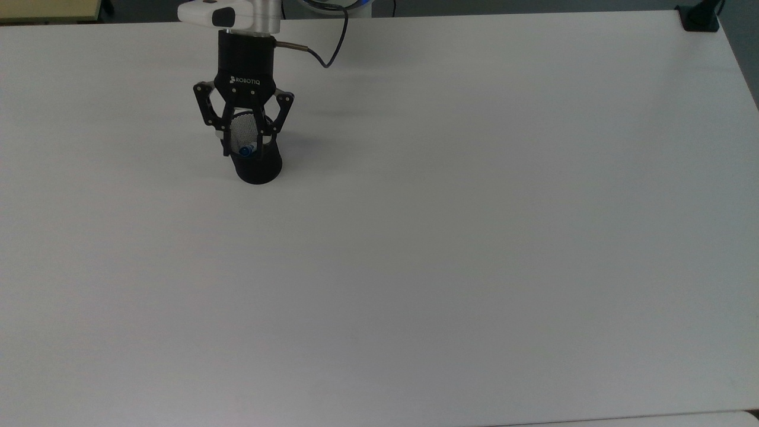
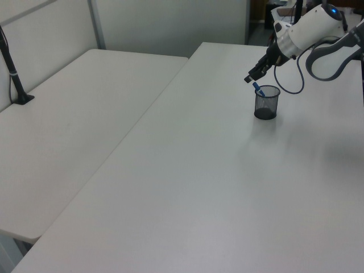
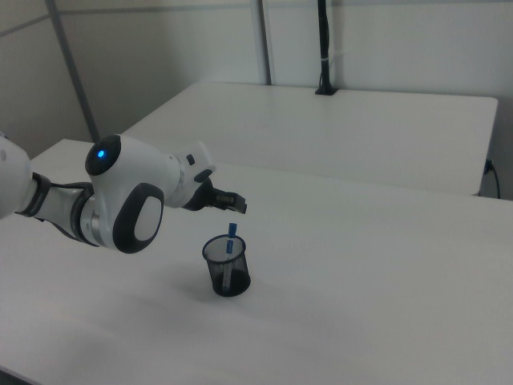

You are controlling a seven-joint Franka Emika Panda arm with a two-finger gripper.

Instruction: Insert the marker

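Note:
The marker [image 1: 244, 152] stands leaning inside the black mesh cup [image 1: 258, 171], its blue end sticking up past the rim. In the left view the marker [image 2: 257, 89] pokes out of the cup [image 2: 266, 104], and the right view shows the marker [image 3: 232, 236] upright in the cup [image 3: 225, 269]. My gripper [image 1: 245, 144] hovers just above the cup's rim, open, its fingers apart from the marker. Seen from the side, the gripper [image 2: 251, 77] [image 3: 235, 205] sits a little above and beside the marker's top.
The white table [image 1: 450, 237] stretches wide around the cup. A black clamp [image 1: 698, 18] sits at the top view's far right corner. A second table [image 2: 68, 125] with a black post [image 2: 12, 74] stands to the left view's left.

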